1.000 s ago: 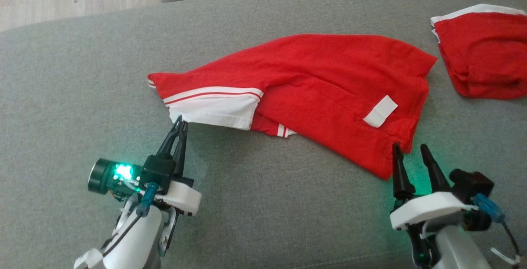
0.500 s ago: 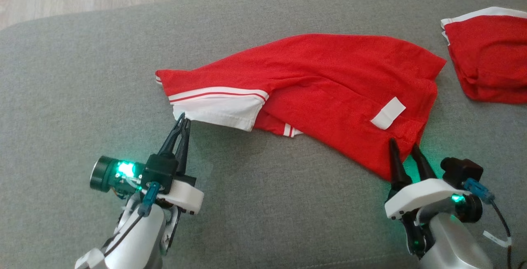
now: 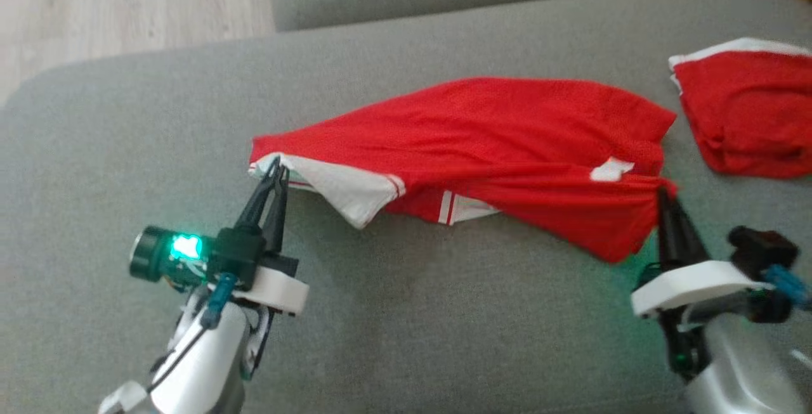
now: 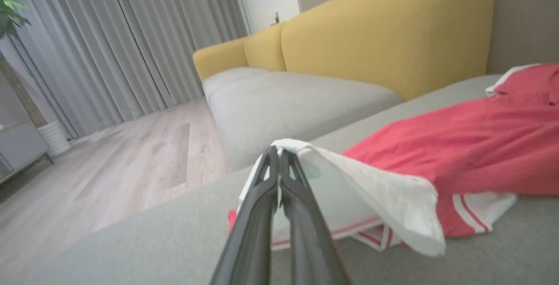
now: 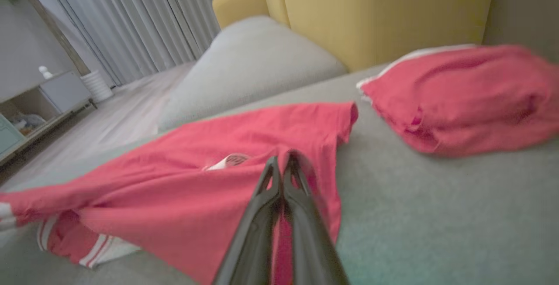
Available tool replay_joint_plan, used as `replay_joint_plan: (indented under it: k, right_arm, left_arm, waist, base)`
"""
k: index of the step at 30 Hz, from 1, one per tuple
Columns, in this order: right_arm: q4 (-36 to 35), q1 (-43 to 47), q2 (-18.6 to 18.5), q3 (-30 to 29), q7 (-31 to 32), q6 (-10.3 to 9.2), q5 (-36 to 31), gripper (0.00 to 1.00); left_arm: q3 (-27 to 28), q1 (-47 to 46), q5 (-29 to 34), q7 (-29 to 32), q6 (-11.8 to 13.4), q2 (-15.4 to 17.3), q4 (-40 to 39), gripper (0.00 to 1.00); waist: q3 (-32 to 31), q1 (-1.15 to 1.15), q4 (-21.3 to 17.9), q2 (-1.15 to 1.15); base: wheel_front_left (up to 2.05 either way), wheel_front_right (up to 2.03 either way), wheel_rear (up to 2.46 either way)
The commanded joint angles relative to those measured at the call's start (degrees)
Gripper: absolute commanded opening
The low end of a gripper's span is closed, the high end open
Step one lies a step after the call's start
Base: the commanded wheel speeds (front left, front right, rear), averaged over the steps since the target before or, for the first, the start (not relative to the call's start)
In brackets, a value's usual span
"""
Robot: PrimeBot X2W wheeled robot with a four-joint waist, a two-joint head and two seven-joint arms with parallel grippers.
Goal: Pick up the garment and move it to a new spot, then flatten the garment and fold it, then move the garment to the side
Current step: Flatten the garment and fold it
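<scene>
Red sports shirt (image 3: 495, 141): lies crumpled across the middle of the grey sofa seat (image 3: 406, 312), long axis running left to right. Fabric is drawn into taut creases between its two ends. A striped red-and-white cuff (image 3: 453, 208) pokes out under the near edge.

White sleeve (image 3: 346, 192): at the shirt's left end. My left fingers (image 3: 274, 170) are pressed together on its edge, pinching it. In the left wrist view the fingers (image 4: 277, 156) meet at the tips with the white cloth (image 4: 371, 189) folded over them and draping down to the seat.

Right end: my right fingers (image 3: 664, 195) are pressed together and pinching a bunched corner of red fabric. In the right wrist view the tips (image 5: 281, 163) are closed on a ridge of red cloth (image 5: 196, 180). A white label (image 3: 610, 170) sits just left of that pinch.

Second red garment (image 3: 748, 116): white-trimmed, bundled, on the same seat to the right, apart from the shirt.

Surroundings: yellow sofa back (image 5: 384, 14) behind the seat, pale wooden floor (image 3: 127, 2) beyond the seat's far left, grey curtains (image 4: 131, 36) in the background.
</scene>
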Motion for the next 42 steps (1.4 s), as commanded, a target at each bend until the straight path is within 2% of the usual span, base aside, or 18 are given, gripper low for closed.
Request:
replay_joint_plan:
  k: [1,7,12,16,19,23,28,32,37,42]
  right_arm:
    - [-3.9,0.4,-1.8,0.4,-0.2,0.39,-0.7,0.00]
    - [-16.9,0.4,-9.2,-1.8,0.2,0.39,-2.0,0.00]
    - [-31.5,-2.5,-16.0,-4.3,6.8,0.39,-4.3,0.00]
    - [-41.6,-6.7,-21.2,-6.4,12.7,0.39,-6.7,0.00]
    - [-43.6,-10.9,-24.1,-6.0,15.3,0.39,-9.6,0.00]
    - [-38.3,-17.9,-25.0,-1.1,16.6,0.39,-9.0,0.00]
    - [-25.3,-28.5,-24.9,6.4,17.0,0.39,-4.8,0.00]
    - [-16.2,-37.9,-23.1,11.8,14.0,0.39,-3.0,0.00]
    - [-6.9,-49.5,-21.4,13.1,7.1,0.39,-3.6,0.00]
    - [-1.4,-55.3,-21.1,14.4,2.9,0.39,-5.4,0.00]
  left_arm:
    - [2.8,-1.8,0.4,-0.5,-0.5,1.8,-3.4,0.00]
    - [4.8,-7.5,0.5,-0.5,-3.5,5.6,-10.9,0.00]
    - [5.7,-17.3,0.7,1.2,-7.6,9.4,-17.1,0.00]
    - [6.3,-26.9,-0.8,4.9,-10.4,9.8,-20.8,0.00]
    - [5.3,-34.0,-1.2,6.7,-12.1,9.6,-19.4,0.00]
    - [1.6,-42.2,-0.6,6.7,-13.8,10.6,-12.6,0.00]
    - [-2.2,-50.0,-0.3,6.6,-14.3,12.5,-0.8,0.00]
    - [-2.6,-55.9,0.1,4.6,-14.4,15.0,7.4,0.00]
    - [-1.4,-64.0,0.4,1.0,-13.6,15.4,11.7,0.00]
    - [-0.5,-67.4,-0.2,-0.2,-13.3,15.1,11.9,0.00]
  waist:
    - [-3.0,0.00,0.2,0.00]
    - [-8.4,0.00,0.5,0.00]
    - [-11.0,0.00,0.6,0.00]
    - [-11.1,0.00,1.2,0.00]
    - [-10.1,0.00,1.5,0.00]
    - [-7.7,0.00,1.8,0.00]
    - [-2.0,0.00,2.5,0.00]
    - [3.1,0.00,2.1,0.00]
    - [8.6,0.00,2.6,0.00]
    - [11.9,0.00,3.4,0.00]
  base:
    - [0.00,0.00,0.00]
    - [0.00,0.00,0.00]
    - [0.00,0.00,0.00]
    - [0.00,0.00,0.00]
    - [0.00,0.00,0.00]
    - [0.00,0.00,0.00]
    - [0.00,0.00,0.00]
    - [0.00,0.00,0.00]
    - [0.00,0.00,0.00]
    - [0.00,0.00,0.00]
